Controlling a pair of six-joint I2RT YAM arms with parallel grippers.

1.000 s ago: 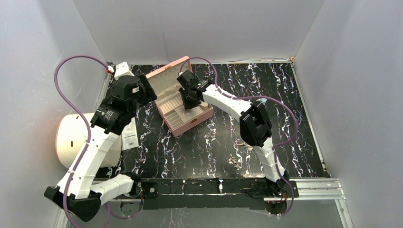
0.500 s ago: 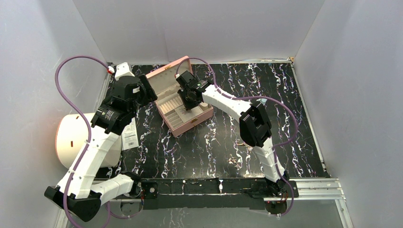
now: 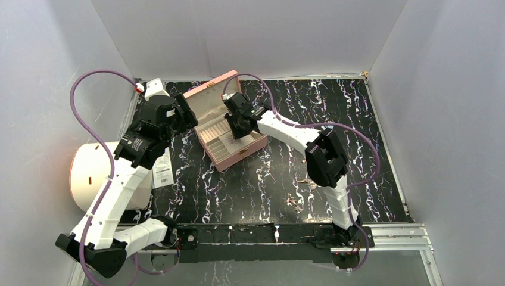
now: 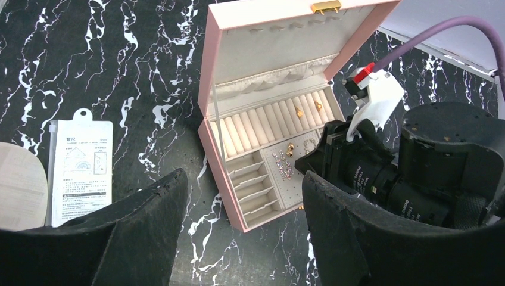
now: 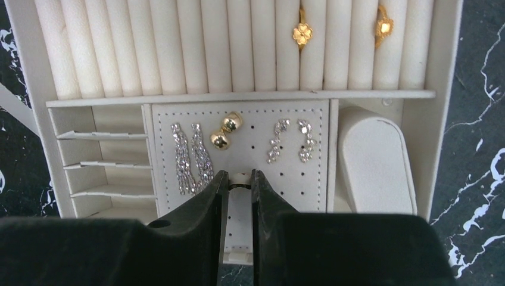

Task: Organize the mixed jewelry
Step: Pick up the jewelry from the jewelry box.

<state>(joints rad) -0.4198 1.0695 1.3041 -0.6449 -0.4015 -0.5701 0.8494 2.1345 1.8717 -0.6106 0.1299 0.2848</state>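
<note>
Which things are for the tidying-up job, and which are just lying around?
For the job: gold rings, sparkly earrings, loose pieces on the table, pink box they go in.
Just lying about: white paper tag, round pale thing at the left.

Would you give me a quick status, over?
Left jaws open, empty. Right jaws narrow over earrings, grip unclear. Rings seated in box. Nothing blocking.

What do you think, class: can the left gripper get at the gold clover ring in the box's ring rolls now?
Probably yes, but tightly: the lid stands open, the clover ring lies uncovered and the left gripper is open, yet the right gripper crowds the neighbouring earring panel.
</note>
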